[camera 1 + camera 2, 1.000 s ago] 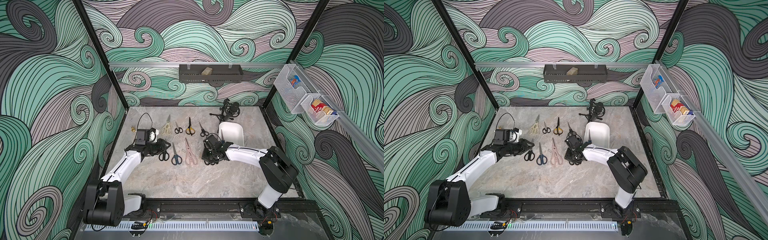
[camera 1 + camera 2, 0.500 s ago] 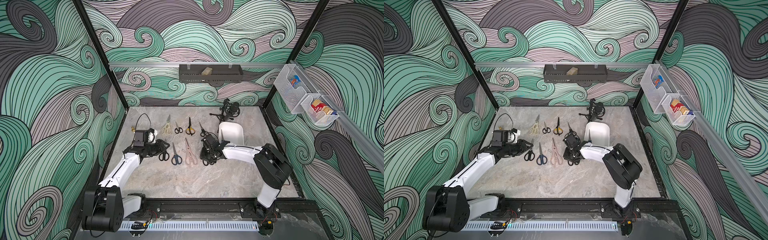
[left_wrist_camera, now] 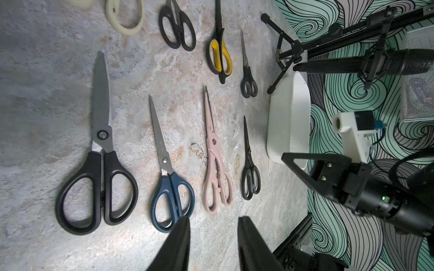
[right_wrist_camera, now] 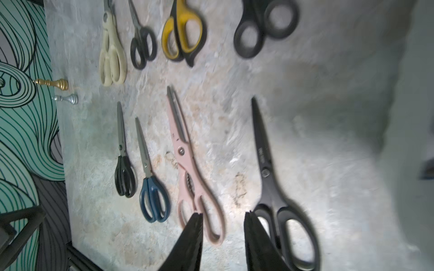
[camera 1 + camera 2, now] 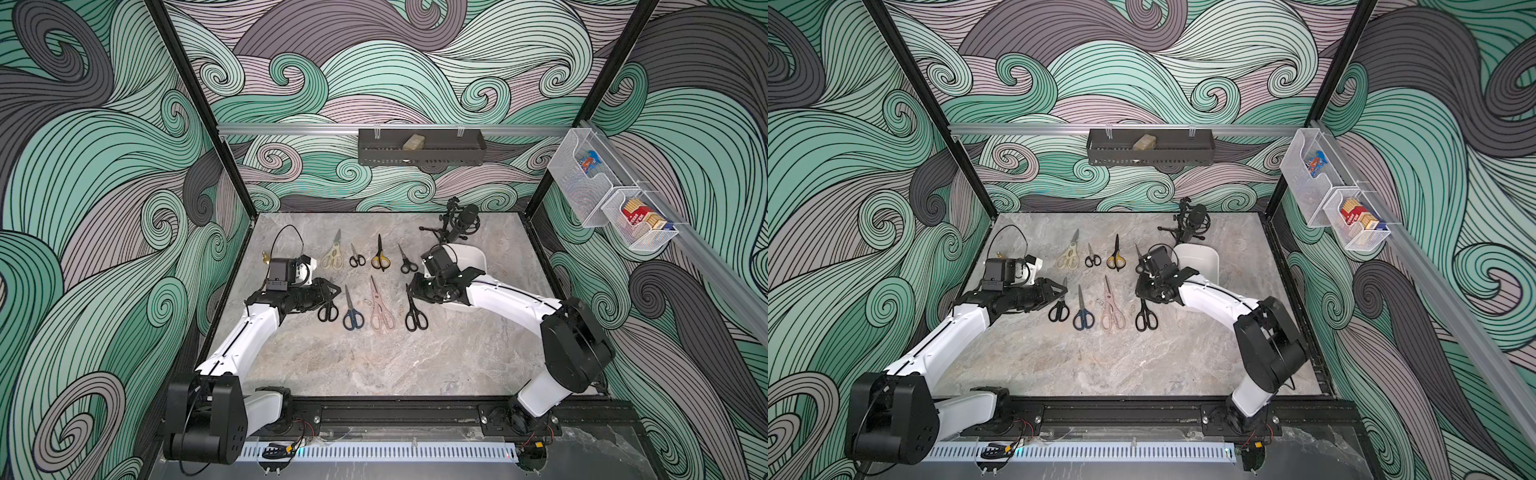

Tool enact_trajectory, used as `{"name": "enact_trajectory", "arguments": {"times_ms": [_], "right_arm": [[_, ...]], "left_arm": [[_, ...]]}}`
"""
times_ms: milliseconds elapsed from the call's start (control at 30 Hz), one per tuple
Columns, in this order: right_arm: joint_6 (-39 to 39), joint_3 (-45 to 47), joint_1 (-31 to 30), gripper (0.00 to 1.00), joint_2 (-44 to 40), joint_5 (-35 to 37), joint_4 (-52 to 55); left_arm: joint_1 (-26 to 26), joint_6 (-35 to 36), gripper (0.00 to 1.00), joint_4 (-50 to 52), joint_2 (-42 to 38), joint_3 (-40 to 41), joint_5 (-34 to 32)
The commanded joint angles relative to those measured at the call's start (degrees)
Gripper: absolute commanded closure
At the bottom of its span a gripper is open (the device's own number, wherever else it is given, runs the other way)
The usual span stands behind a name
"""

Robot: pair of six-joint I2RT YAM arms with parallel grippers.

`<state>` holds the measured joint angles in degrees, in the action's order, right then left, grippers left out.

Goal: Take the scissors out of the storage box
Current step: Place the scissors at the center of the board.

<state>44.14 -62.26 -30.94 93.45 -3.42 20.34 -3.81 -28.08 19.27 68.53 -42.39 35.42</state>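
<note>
Clock directions follow the top views, with 12 o'clock toward the back wall. The grey marbled table (image 5: 353,365) carries 8 pairs of metal-bladed scissors (image 5: 1112,307) in 2 rows, all lying outside the box with blades toward 12 o'clock.

The near row runs from 9 to 3 o'clock:
- large black-handled scissors (image 3: 102,135)
- blue-handled scissors (image 3: 165,160)
- pink-handled shears (image 3: 213,140)
- matte all-black scissors (image 4: 265,173)

The left end effector (image 3: 212,219) sits just at 9 o'clock of the large black-handled scissors. Its black fingers (image 3: 178,234) stand a narrow gap apart, gripping nothing. The right end effector (image 4: 222,214) is over the matte all-black scissors, also narrowly parted and empty. I cannot tell whether it touches them.

The far row, again from 9 to 3 o'clock:
- cream-handled shears (image 5: 333,253)
- small black-handled scissors (image 5: 354,254)
- yellow-and-black-handled scissors (image 3: 219,37)
- slim black-handled scissors (image 3: 246,68)

At 3 o'clock of both rows stands the white rounded plastic storage box (image 3: 288,117), partly hidden by the right arm. Beyond it, at 12 o'clock, is a black microphone on a small tripod (image 3: 352,64).
</note>
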Motion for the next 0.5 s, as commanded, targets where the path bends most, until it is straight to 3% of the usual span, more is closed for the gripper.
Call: {"name": "enact_trajectory", "arguments": {"times_ms": [0,267,467], "right_arm": [[-9.9,-0.5,6.2,0.67,-2.4,-0.2,4.9],[-25.8,-0.5,20.3,0.69,-0.4,-5.4,9.4],[-32.2,-0.3,22.5,0.69,2.2,-4.2,11.0]], "left_arm": [[-1.5,-0.4,0.63,-1.1,-1.1,-1.8,1.9],[-5.4,-0.8,0.63,-4.3,1.7,-2.7,1.8],[-6.9,0.4,0.63,-4.5,5.7,-5.4,2.0]]}}
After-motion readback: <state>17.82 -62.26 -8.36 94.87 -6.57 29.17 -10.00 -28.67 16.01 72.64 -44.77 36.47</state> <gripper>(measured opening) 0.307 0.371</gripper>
